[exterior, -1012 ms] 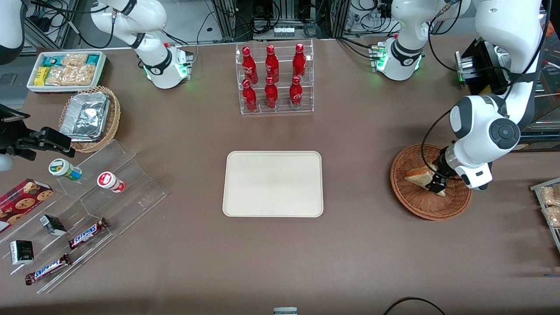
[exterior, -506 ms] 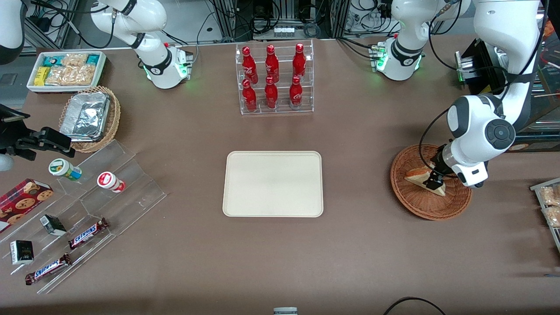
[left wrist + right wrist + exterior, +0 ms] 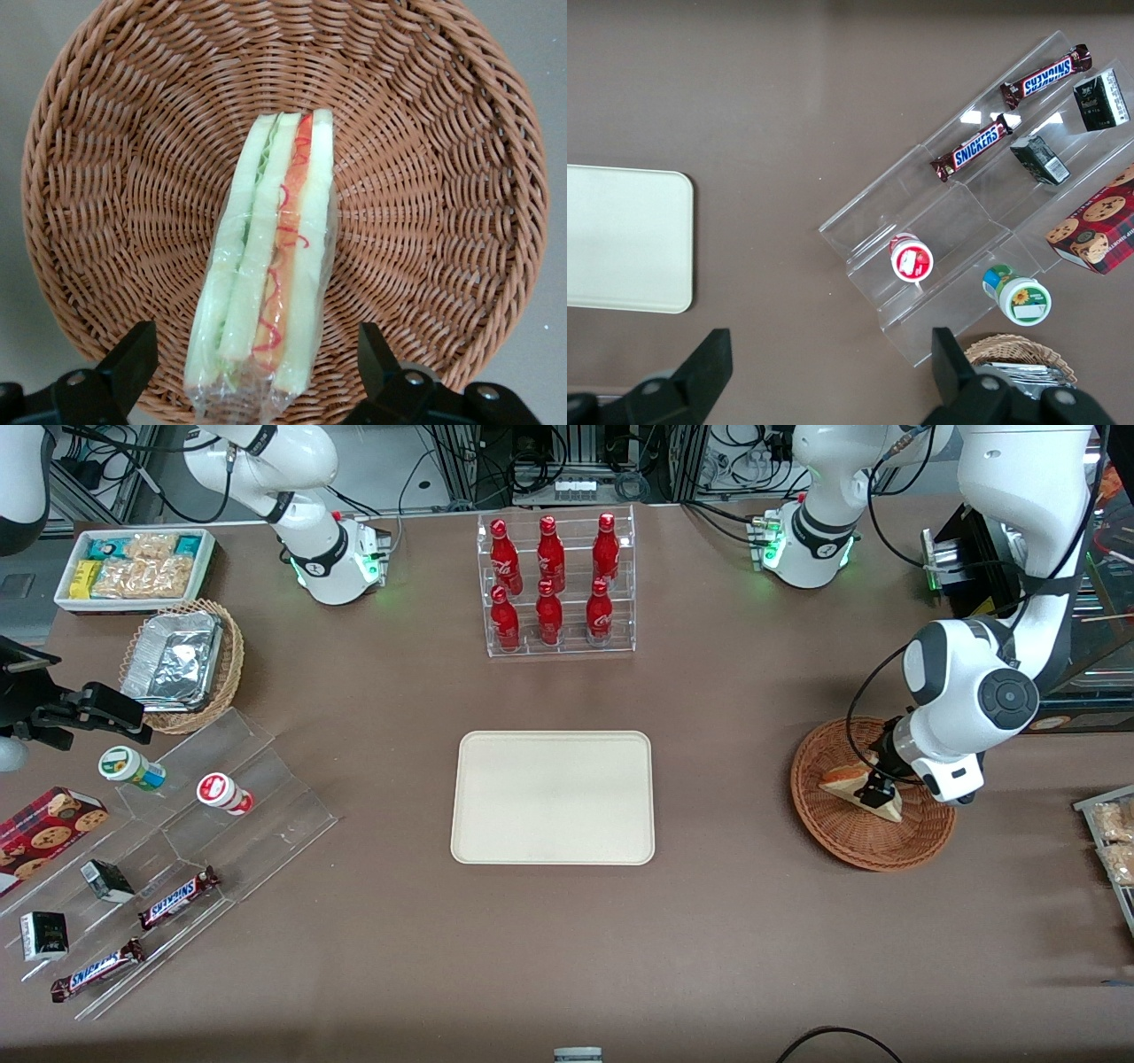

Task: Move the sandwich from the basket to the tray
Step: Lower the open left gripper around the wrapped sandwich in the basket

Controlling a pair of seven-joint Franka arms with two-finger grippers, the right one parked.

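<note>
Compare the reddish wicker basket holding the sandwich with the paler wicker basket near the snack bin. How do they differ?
The basket is reddish-brown; the paler wicker basket is tan. The basket holds a wrapped sandwich; the paler one holds foil containers. The pincer, open, straddles the sandwich in the basket; the other arm's pincer hovers beside the paler one. Both are round woven wicker.

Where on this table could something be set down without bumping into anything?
The tray is bare, as is the table between it and the basket, where the open gripper straddles the sandwich. The snack shelves toward the parked arm's end are crowded.
</note>
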